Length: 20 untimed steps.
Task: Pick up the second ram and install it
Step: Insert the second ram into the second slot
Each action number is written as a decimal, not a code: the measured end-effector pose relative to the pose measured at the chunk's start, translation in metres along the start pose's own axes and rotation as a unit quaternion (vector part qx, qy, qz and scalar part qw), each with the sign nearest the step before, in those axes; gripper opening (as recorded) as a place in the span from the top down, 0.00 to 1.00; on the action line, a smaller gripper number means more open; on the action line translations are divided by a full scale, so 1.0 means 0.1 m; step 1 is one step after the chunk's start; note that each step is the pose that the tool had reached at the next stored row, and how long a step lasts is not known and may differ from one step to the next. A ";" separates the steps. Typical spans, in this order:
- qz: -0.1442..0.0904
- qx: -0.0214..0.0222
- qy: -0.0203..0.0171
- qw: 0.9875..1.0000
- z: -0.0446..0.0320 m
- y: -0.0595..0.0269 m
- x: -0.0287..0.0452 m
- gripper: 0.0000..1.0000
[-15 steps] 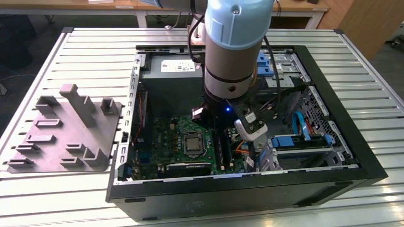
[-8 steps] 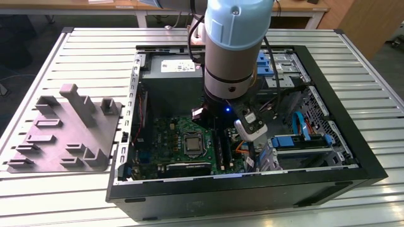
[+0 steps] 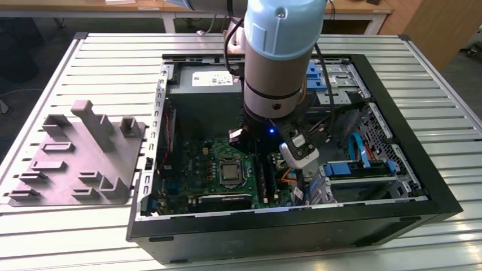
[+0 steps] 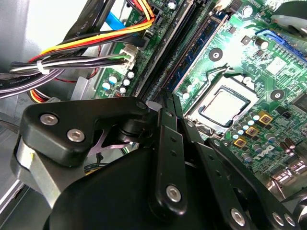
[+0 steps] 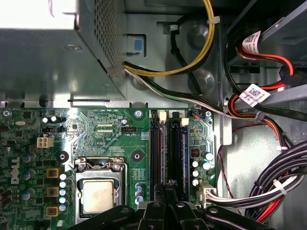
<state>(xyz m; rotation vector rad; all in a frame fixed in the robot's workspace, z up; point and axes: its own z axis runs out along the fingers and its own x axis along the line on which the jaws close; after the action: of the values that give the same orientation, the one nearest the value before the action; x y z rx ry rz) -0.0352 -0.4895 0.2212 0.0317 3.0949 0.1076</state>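
Two black fingers [image 4: 165, 139] of the gripper [image 4: 168, 96] are clenched flat against each other with no gap visible. In both wrist views their tips point down at the bank of long memory slots [image 5: 154, 148]. I cannot tell whether they pinch anything between them.

The second ram [image 5: 176, 148] appears as a dark blue strip standing on edge among those slots. It runs straight away from the fingertips and lies just beside them. Whether the tips touch its top edge cannot be told. In the second wrist view the same blue strip [image 4: 194, 55] lies parallel to a black slot right next to it.

Beside the slots, on the green motherboard [image 5: 110, 129], sits the square silver processor [image 5: 100, 196] in its metal frame. On the other side of the slots, a bundle of yellow, orange, red and black cables [image 4: 81, 48] is plugged in near the board's edge. Beyond the board is the grey perforated power supply box [image 5: 53, 52].

In the exterior view the pale blue arm [image 3: 283, 45] reaches down into the open black computer case [image 3: 301, 226], over the board's middle. Blue drive brackets [image 3: 354, 168] fill the case on the exterior view's right.

The case lies on a slatted metal surface [image 3: 113, 62]. A grey moulded fixture [image 3: 79, 158] with upright posts sits well apart from it on the exterior view's left. Farthest back are wooden benches [image 3: 135, 7].
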 end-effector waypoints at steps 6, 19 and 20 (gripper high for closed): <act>0.000 0.000 0.000 1.000 0.001 0.001 0.000 0.89; 0.000 0.000 0.000 1.000 0.015 0.005 0.003 0.89; 0.000 0.000 0.000 1.000 0.018 0.005 0.004 0.89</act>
<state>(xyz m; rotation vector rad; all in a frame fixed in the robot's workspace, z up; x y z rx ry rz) -0.0355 -0.4889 0.2194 0.0317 3.0949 0.1076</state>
